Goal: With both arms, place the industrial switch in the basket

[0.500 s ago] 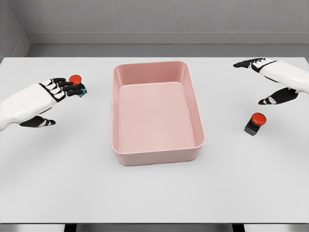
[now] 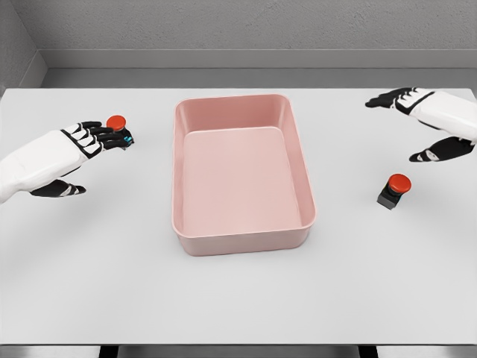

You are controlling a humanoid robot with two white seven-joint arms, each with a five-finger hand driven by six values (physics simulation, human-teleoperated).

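Currently, head view: L hand (image 2: 95, 138) lay beside the L industrial switch (image 2: 118, 128), fingers reaching its body, grasp not confirmed, unchanged vs 0.5 s ago; pink basket (image 2: 242, 235) sat mid-table, holding nothing. R hand (image 2: 432, 123) had drifted slightly right/outward vs earlier frame, fingers spread, holding nothing, above and apart from the R industrial switch (image 2: 393, 189), which stood on the white table (image 2: 238, 298) right of the basket. Judgement: neither switch was lifted; R side was retreating, so pickup seemed pending.
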